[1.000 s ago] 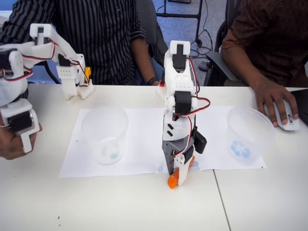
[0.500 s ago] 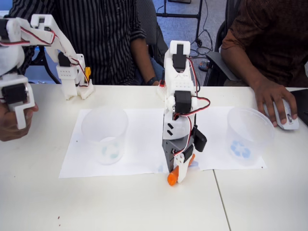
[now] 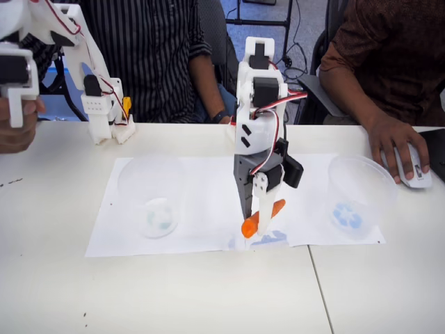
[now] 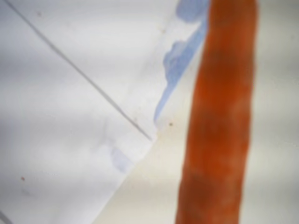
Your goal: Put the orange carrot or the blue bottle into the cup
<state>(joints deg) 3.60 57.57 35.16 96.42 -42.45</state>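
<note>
In the fixed view my gripper (image 3: 254, 224) hangs point-down over the front edge of the paper, shut on the orange carrot (image 3: 252, 223). The carrot is off the table and tilted, thick end low on the left, tip up to the right. The wrist view has the carrot (image 4: 217, 116) as a blurred orange bar close to the lens, above paper corners. The cup (image 3: 151, 195), clear with a pale teal blotch at its base, stands upright on the paper well to the left of the gripper. The blue bottle is out of view.
A second clear cup (image 3: 358, 198) with a blue mark at its base stands to the right. White paper sheets (image 3: 201, 209) cover the table's middle, with faint blue smudges under the gripper. A person's hand (image 3: 393, 142) rests on a mouse at the far right.
The arm has risen and drawn back a little, lifting the carrot off the table; the carrot now tilts with its tip up to the right.
</note>
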